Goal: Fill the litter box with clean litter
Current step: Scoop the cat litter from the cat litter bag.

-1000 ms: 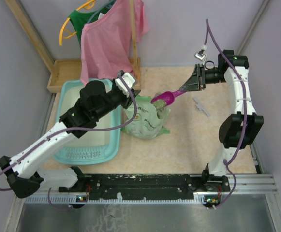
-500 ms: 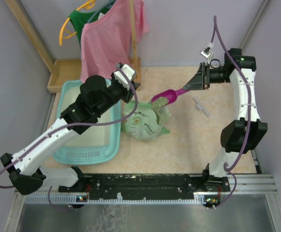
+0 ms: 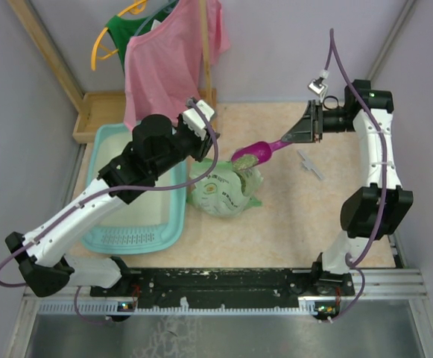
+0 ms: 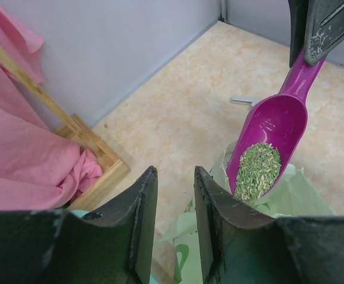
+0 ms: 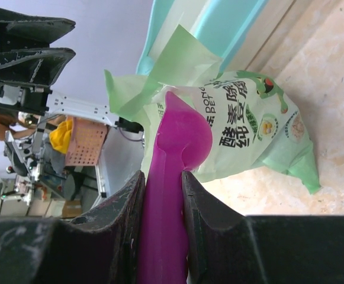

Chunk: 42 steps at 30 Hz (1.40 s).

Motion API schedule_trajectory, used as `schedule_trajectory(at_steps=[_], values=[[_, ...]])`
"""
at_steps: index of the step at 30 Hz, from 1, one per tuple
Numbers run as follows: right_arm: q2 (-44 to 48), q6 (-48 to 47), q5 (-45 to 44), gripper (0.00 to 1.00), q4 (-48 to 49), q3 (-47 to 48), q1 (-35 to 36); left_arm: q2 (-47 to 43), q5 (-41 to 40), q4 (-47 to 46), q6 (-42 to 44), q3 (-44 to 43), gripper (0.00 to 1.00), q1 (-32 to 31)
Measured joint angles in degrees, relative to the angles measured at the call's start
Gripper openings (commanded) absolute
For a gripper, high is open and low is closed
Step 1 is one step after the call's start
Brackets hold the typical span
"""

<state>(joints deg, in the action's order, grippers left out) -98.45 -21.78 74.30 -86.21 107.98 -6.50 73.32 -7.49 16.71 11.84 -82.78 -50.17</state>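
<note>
The light-teal litter box [image 3: 174, 224] lies at the left, partly under my left arm; its edge also shows in the right wrist view [image 5: 231, 23]. My right gripper [image 3: 305, 128] [image 5: 163, 177] is shut on the handle of a magenta scoop [image 3: 267, 148] [image 4: 278, 121] [image 5: 180, 136]. The scoop holds green clean litter [image 3: 247, 156] [image 4: 257, 168] just above the open pale green bag [image 3: 227, 190] [image 5: 248, 124]. My left gripper [image 3: 205, 145] [image 4: 174, 171] is open and empty, above the bag's left rim, beside the box.
A wooden tray [image 3: 100, 104] sits behind the litter box. A pink cloth [image 3: 168, 60] hangs from a wooden rail above it, with a green cloth and a yellow hanger [image 3: 104, 45]. A small grey piece [image 3: 311, 164] lies on the floor at the right. Walls close in on three sides.
My right gripper has risen and drawn back a little, and the scoop with litter now hangs above the bag's mouth. My left arm has shifted slightly right.
</note>
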Motion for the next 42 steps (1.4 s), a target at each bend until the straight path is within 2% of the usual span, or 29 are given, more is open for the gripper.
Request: schedule_trajectory(at_steps=[15,28,42], values=[[5.2,0.6,4.4,0.00,0.1,-7.3,-0.2,1.5,0.0,1.1,-0.5,-1.1,0.37,0.0],[5.0,0.2,4.7,0.00,0.1,-10.8,-0.9,1.7,0.5,2.6,-1.4,-1.9,0.37,0.0],[0.9,-0.1,7.1,0.00,0.1,-13.5,-6.0,1.7,0.7,2.7,-1.5,-1.9,0.37,0.0]])
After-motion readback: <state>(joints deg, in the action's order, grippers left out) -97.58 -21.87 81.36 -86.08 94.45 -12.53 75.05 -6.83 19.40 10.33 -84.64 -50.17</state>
